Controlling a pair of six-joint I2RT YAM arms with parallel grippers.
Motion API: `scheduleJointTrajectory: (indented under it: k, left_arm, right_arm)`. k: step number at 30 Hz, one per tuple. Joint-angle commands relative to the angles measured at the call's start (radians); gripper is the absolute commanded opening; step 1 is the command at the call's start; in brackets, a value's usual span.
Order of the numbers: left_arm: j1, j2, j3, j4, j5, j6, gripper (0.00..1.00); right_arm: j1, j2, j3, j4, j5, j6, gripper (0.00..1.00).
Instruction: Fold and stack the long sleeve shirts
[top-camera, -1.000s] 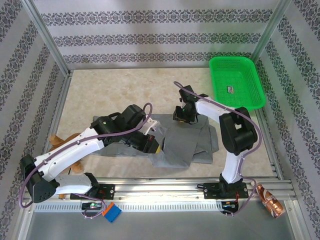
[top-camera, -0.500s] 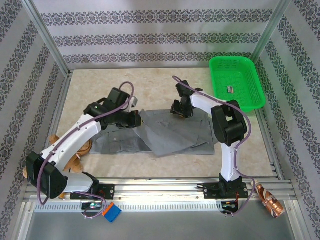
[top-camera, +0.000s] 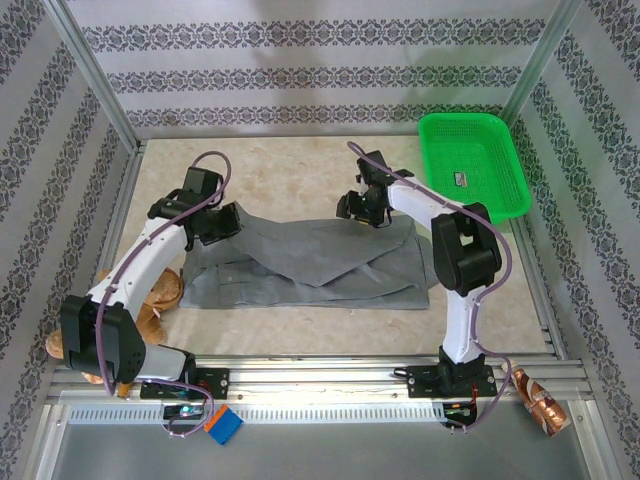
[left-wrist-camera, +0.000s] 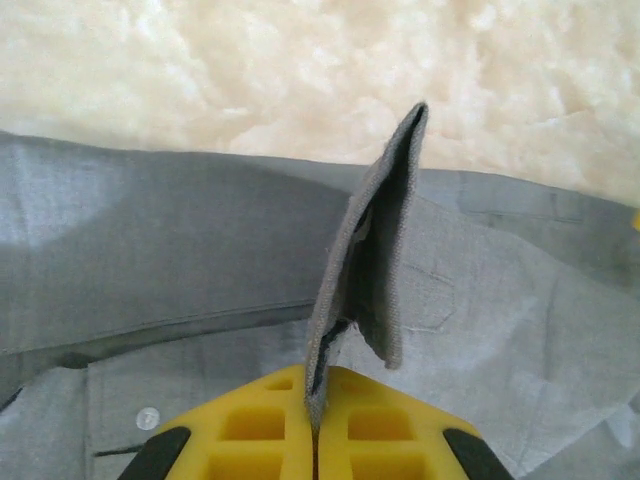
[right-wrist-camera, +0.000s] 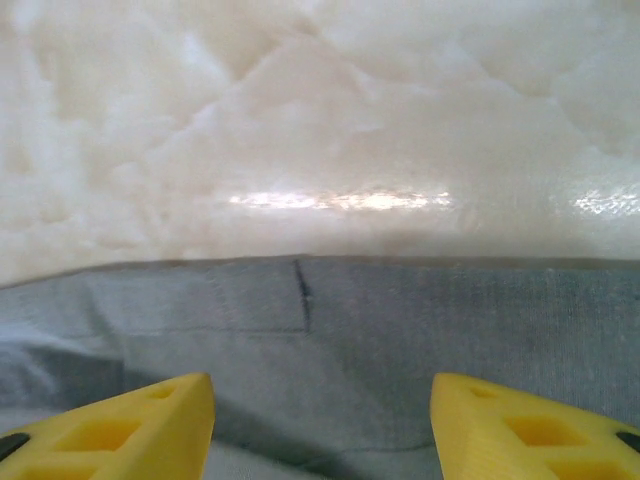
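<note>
Fold of grey button shirt (top-camera: 330, 262) clamped upright in left claw (left-wrist-camera: 315, 400) for drawing the flap over; right claw (right-wrist-camera: 320, 395) apart, hem free just ahead.

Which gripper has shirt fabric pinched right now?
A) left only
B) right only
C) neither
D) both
A: in the left wrist view, the left gripper has its yellow fingers shut on a raised fold of the grey shirt. In the right wrist view, the right gripper has its fingers spread apart with nothing between them, above cloth that lies flat.
</note>
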Motion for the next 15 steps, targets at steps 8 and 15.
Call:
scheduleJointTrajectory:
  k: [8, 15]
  left_arm:
    - [0.038, 0.045, -0.075, 0.019, -0.059, 0.043, 0.06]
    - [0.08, 0.063, -0.127, 0.041, -0.073, 0.063, 0.06]
  right_arm:
    - [0.02, -0.119, 0.0, -0.007, -0.062, -0.11, 0.67]
    - [0.034, -0.134, -0.006, -0.001, -0.088, -0.136, 0.69]
